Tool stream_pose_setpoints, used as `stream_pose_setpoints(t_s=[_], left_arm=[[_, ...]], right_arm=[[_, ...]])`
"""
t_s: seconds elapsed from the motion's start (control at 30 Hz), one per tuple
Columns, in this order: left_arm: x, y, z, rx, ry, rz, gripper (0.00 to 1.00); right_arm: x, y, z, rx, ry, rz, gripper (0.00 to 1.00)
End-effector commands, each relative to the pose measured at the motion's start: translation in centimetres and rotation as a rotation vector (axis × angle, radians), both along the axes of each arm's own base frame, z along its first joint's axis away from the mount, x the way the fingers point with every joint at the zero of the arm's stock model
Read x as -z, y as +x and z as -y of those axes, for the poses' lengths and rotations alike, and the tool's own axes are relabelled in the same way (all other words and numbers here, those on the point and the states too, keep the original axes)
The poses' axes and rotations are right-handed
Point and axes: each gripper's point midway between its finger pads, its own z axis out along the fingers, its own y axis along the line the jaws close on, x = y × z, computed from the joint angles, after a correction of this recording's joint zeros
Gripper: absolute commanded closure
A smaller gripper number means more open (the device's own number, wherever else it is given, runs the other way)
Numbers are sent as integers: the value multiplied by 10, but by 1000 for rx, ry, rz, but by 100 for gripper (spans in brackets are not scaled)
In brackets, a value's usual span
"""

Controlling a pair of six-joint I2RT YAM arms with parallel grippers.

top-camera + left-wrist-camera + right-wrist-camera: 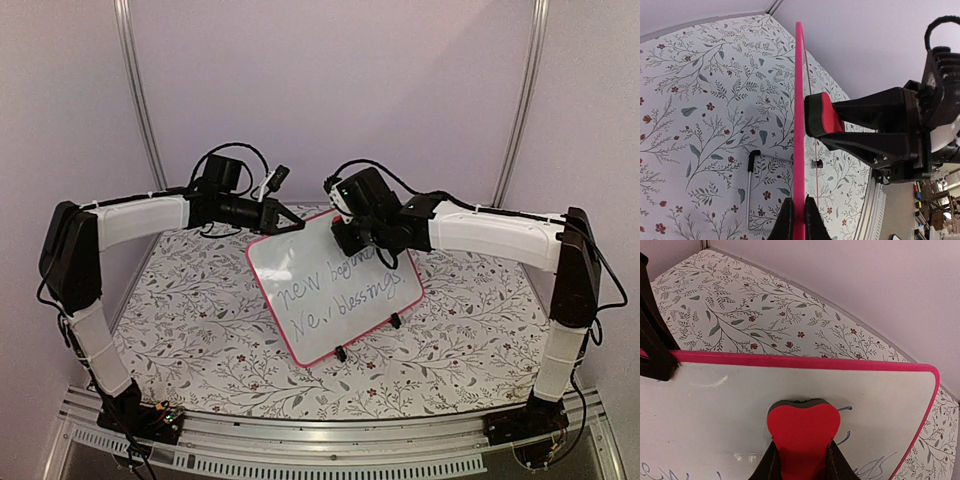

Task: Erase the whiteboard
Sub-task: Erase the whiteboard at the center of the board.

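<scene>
Pinching a red heart-shaped eraser with a dark felt pad [802, 432] in the right gripper [801, 460]; fingers closed snug on its lower sides. Pressing that pad flat against the large white rectangular whiteboard with pink-red rim [730, 405], just below the top edge. Clamping the same board's rim edge-on in the left gripper [799, 212], with both black fingers [785, 220] shut tight on the pink edge. Holding the board tilted up at mid-table, upper-left corner at the left gripper. Resting it on two small black clip feet [341, 353] on the white floral-patterned tablecloth [190, 320]. Reads "New blessings" in dark handwriting [345, 308]; the line above is partly hidden behind the right gripper. Showing a thin metal wire stand [748, 190] behind the board, on the cloth. Can't tell whether it touches the board.
</scene>
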Motion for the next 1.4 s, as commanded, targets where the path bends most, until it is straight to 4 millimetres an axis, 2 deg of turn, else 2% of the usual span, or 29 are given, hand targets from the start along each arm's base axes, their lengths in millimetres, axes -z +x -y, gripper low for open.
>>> stream_pose_setpoints(t_s=[0.0, 0.33, 0.53, 0.7, 0.93, 1.37], left_arm=[[-17, -10, 4, 41, -31, 58, 100], [-16, -8, 3, 35, -27, 57, 100], [-15, -8, 3, 34, -26, 58, 100], [-14, -8, 2, 31, -24, 56, 100], [-13, -8, 2, 27, -24, 56, 100], [-15, -9, 2, 30, -31, 57, 100]], right_arm=[[27, 1, 8, 1, -27, -55, 100], [54, -20, 31, 25, -48, -119, 100], [55, -24, 36, 48, -27, -127, 100], [42, -15, 32, 72, 11, -98, 100], [24, 9, 30, 146, 61, -59, 100], [13, 36, 40, 235, 110, -36, 100]])
